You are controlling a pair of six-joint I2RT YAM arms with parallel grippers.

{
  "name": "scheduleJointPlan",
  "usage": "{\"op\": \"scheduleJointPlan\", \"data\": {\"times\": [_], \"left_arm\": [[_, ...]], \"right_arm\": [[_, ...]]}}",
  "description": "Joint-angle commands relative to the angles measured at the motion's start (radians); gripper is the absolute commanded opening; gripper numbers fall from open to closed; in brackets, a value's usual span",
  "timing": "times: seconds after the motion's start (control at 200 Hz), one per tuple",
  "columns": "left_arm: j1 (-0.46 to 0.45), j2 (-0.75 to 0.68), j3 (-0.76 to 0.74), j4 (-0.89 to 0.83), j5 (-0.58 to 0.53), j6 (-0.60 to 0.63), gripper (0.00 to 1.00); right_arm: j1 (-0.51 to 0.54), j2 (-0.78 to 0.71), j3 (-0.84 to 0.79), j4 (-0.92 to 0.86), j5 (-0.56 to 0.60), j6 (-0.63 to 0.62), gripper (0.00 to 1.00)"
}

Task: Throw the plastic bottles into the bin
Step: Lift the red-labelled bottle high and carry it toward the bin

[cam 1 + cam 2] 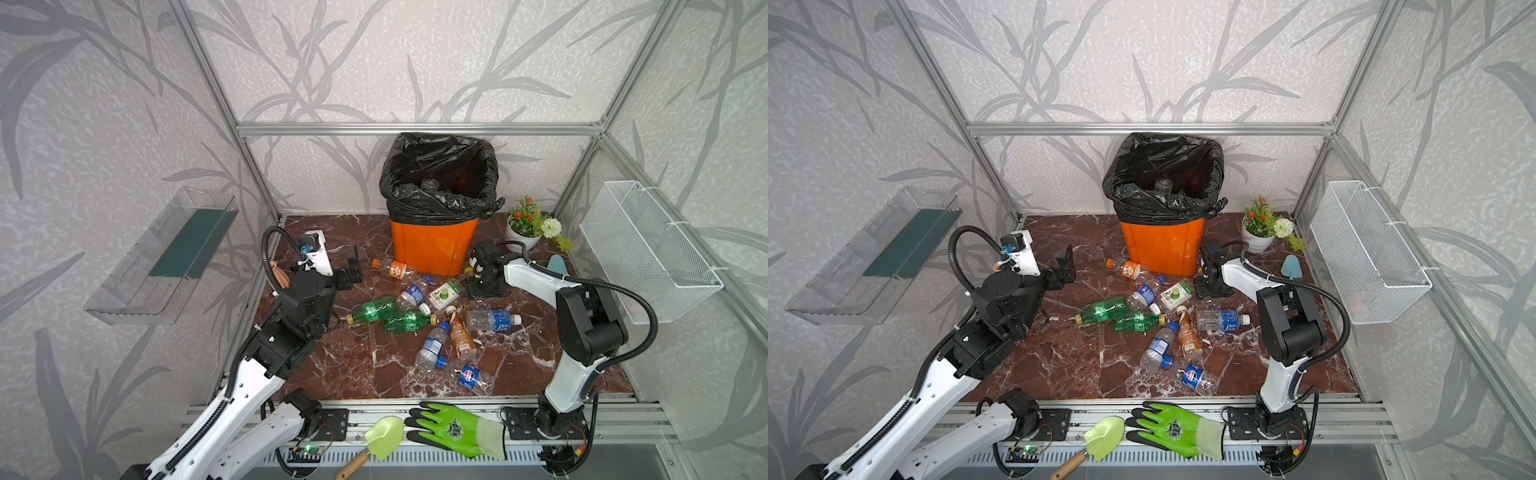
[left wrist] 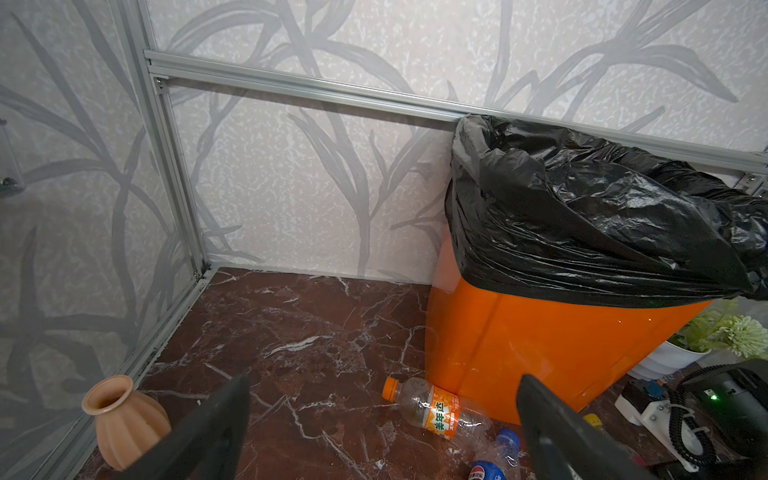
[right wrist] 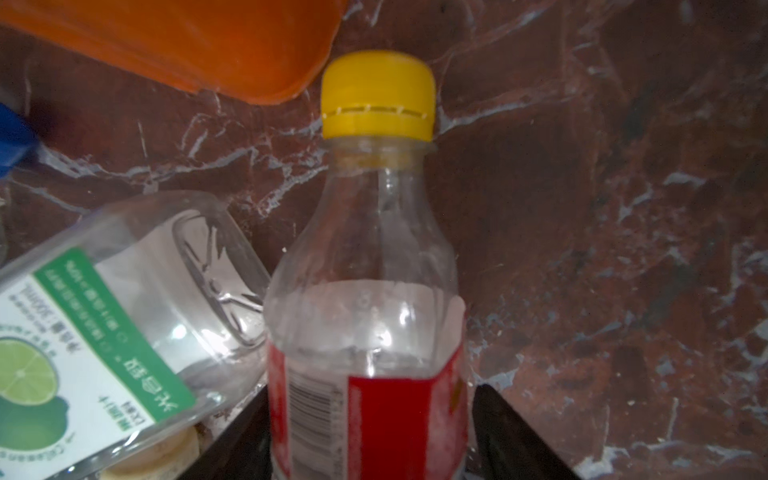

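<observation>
Red-labelled bottle (image 3: 368, 291) lies between the jaws of the right gripper (image 3: 370, 428).

From here both top views come through bright and evenly lit, with soft shadows on the marble surface (image 1: 353, 374). The frame bars (image 1: 415, 126) bow toward the edges. The glossy liner of the bin (image 2: 540, 353) glares. My right wrist view is dim, the red-labelled bottle (image 3: 365, 291) blurred close to the lens.
</observation>
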Motion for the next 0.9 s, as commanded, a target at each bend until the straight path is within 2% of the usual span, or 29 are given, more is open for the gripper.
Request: {"op": "scheduleJointPlan", "data": {"times": [0.0, 0.08, 0.26, 0.43, 0.625, 0.75, 0.895], "left_arm": [[0.01, 0.002, 0.0, -0.009, -0.004, -0.036, 0.99], [0.013, 0.002, 0.0, -0.008, 0.001, -0.039, 0.99], [0.02, -0.002, 0.0, -0.013, 0.002, -0.048, 0.99], [0.025, -0.006, -0.01, -0.011, 0.003, -0.059, 0.99], [0.031, 0.002, -0.02, -0.009, -0.001, -0.084, 0.99], [0.041, 0.016, -0.028, -0.013, -0.005, -0.108, 0.99], [0.056, 0.038, -0.041, -0.017, 0.001, -0.137, 0.99]], "right_arm": [[0.002, 0.024, 0.036, -0.023, -0.026, -0.013, 0.72], [0.003, 0.02, 0.038, -0.011, -0.032, -0.009, 0.68], [0.0, -0.01, 0.036, -0.011, -0.017, 0.005, 0.5], [-0.003, -0.11, 0.0, 0.03, 0.006, 0.012, 0.46], [-0.021, -0.406, -0.124, 0.199, 0.034, 0.055, 0.44], [-0.038, -0.667, -0.285, 0.449, 0.057, 0.092, 0.44], [-0.05, -0.964, -0.394, 0.681, 0.097, 0.122, 0.44]]}}
